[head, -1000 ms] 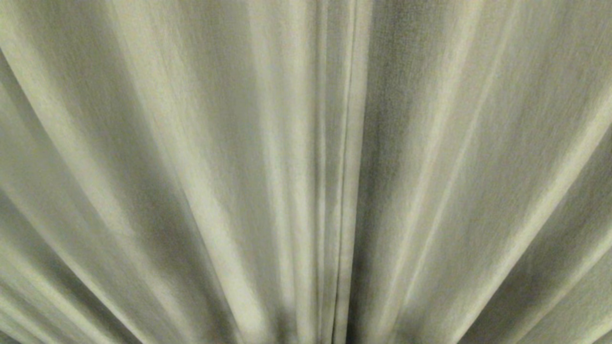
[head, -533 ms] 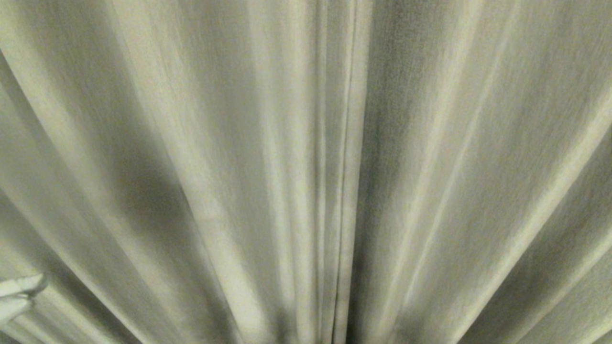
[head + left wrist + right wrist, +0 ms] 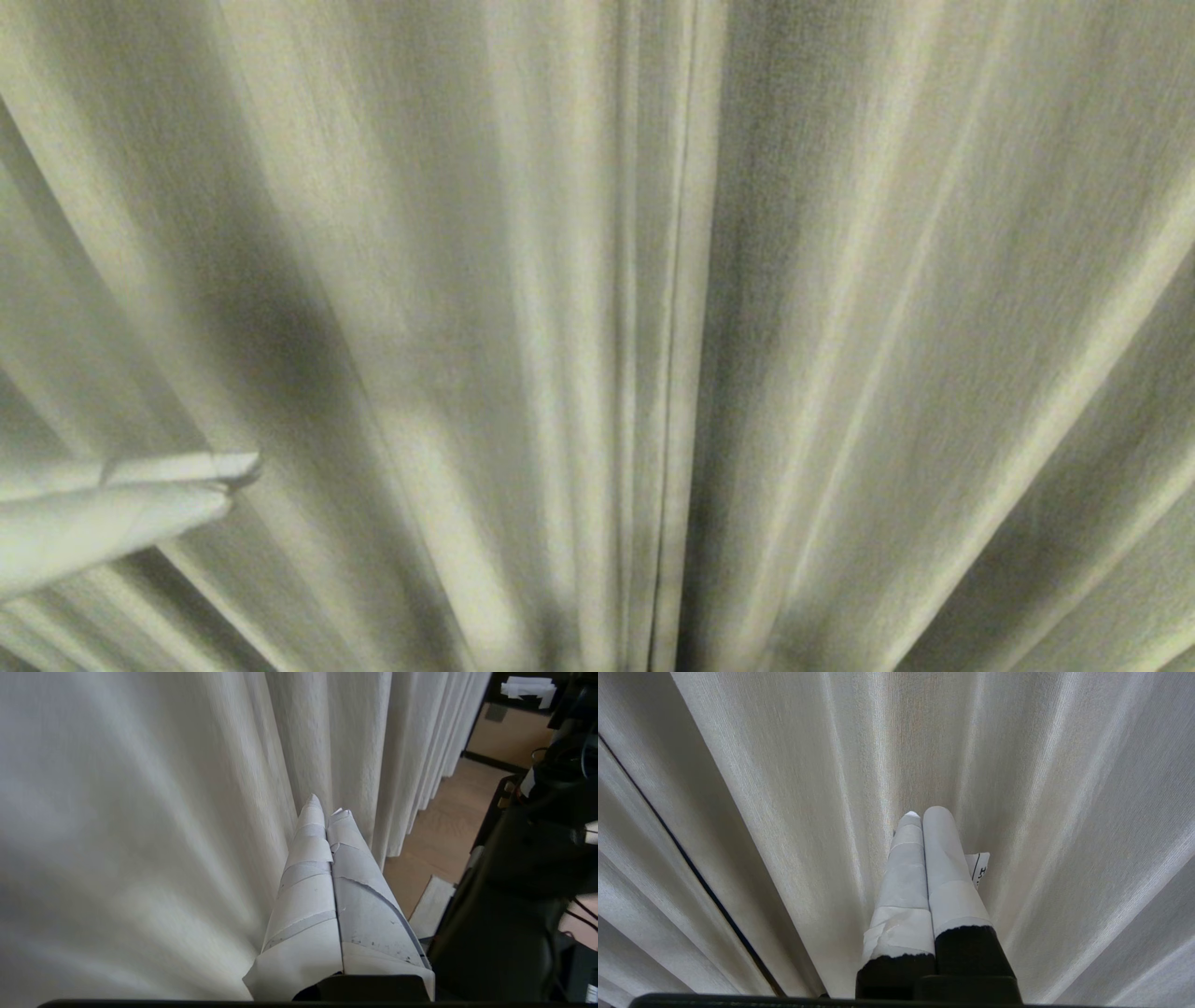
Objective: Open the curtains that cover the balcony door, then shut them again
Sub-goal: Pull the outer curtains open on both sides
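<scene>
Wooden floor (image 3: 444,826) beside curtains (image 3: 140,812) in left wrist view only; fingers (image 3: 322,868) together.

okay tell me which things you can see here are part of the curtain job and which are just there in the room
Part of the job:
- curtains, drawn shut, edges meeting at the centre
- left gripper, shut, raised in front of the left panel
- right gripper, shut, near the fabric

Just there:
- wooden floor
- black equipment

Light wooden floor (image 3: 448,826); tan cabinet (image 3: 509,737) beyond; soft daylight
</scene>
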Tool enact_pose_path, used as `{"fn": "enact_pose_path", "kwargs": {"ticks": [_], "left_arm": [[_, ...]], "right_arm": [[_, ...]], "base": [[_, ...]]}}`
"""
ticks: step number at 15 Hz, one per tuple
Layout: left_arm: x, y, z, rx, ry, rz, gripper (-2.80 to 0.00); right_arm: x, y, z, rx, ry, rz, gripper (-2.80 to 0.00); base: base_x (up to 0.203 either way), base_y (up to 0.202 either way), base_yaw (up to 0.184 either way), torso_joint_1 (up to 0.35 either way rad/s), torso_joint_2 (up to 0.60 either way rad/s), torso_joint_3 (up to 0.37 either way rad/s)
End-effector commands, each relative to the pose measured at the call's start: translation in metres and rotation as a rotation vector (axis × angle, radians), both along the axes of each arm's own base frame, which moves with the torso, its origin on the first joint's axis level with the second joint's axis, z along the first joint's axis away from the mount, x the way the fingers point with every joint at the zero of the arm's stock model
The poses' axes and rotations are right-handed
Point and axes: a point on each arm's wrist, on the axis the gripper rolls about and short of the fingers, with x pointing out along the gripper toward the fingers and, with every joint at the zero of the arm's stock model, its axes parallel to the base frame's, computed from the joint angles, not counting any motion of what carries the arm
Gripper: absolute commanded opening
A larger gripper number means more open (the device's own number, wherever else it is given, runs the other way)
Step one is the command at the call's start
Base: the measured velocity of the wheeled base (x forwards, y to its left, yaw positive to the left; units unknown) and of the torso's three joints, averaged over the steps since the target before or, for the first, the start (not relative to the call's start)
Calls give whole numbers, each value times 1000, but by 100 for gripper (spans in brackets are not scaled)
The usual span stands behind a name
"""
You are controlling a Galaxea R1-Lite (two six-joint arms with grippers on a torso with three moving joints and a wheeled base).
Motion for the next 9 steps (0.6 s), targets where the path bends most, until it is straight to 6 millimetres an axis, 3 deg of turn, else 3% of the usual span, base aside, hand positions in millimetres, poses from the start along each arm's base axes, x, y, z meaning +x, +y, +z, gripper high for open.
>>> {"fn": "enact_pose_path", "kwargs": {"ticks": [1,9], "left_arm": [[24,-16,2,38,45,-17,-280],[71,-67,25,74,59,-58,-280]], "right_arm": [[0,0,0,0,0,0,-280],[0,0,0,0,0,0,-280]], "base": [[0,0,0,0,0,0],[0,0,0,0,0,0]]}}
